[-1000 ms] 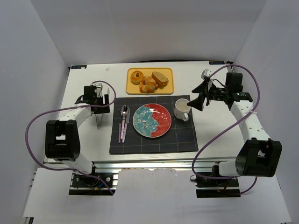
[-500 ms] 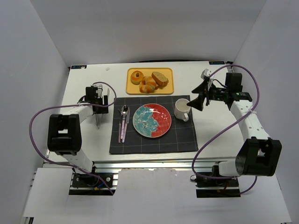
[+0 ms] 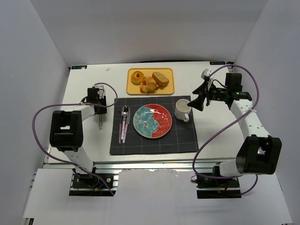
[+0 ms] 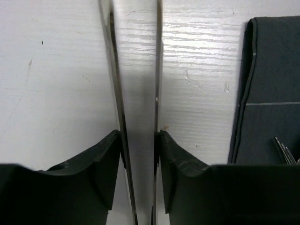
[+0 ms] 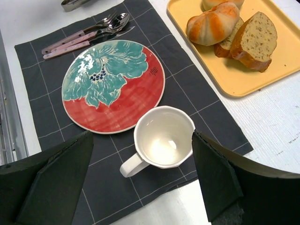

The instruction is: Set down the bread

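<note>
Left of the plate (image 3: 152, 121), the left arm doubles back at its elbow, its gripper (image 3: 99, 108) aimed down at the table. From the plate's right, the right arm reaches in, its gripper (image 3: 197, 101) spread wide and holding nothing above the mug (image 3: 182, 110). The bread, a twisted roll (image 3: 148, 85) and a round roll (image 3: 137, 77), lies on the yellow tray (image 3: 133, 89) beyond the plate. Only the left wrist view shows the fingers (image 4: 105, 164) pressed against both blades of the metal tongs (image 4: 158, 70). The right wrist view looks into the mug's white bowl.
</note>
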Robot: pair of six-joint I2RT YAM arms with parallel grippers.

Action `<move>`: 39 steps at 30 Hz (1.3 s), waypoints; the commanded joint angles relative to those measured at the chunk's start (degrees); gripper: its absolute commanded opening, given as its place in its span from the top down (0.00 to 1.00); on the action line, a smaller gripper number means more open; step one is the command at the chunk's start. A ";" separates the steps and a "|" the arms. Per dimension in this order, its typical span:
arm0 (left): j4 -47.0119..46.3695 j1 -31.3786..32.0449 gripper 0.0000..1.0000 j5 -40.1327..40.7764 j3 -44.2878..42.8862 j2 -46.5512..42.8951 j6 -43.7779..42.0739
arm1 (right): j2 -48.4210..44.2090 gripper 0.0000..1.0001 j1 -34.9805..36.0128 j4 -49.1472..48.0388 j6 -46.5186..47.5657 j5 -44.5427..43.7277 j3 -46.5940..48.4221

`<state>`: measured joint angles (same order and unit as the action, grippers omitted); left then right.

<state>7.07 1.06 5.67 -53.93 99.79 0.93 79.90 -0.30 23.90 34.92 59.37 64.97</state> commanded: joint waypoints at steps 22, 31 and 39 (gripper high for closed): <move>5.22 5.09 0.49 -20.09 -12.59 -12.17 24.74 | -5.80 0.11 -0.76 -7.20 -3.63 1.80 -2.12; 12.79 12.73 0.44 -18.07 -24.81 -2.06 21.57 | -6.86 0.11 -1.37 -7.90 -3.45 2.50 -3.09; 13.93 17.04 0.44 -18.06 -30.17 3.39 22.10 | -7.48 0.11 -1.64 -7.73 -3.45 2.32 -3.80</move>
<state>20.29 17.10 -12.49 -80.62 103.83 23.18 74.28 -1.54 17.67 31.86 60.38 61.87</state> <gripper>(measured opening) 0.560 0.895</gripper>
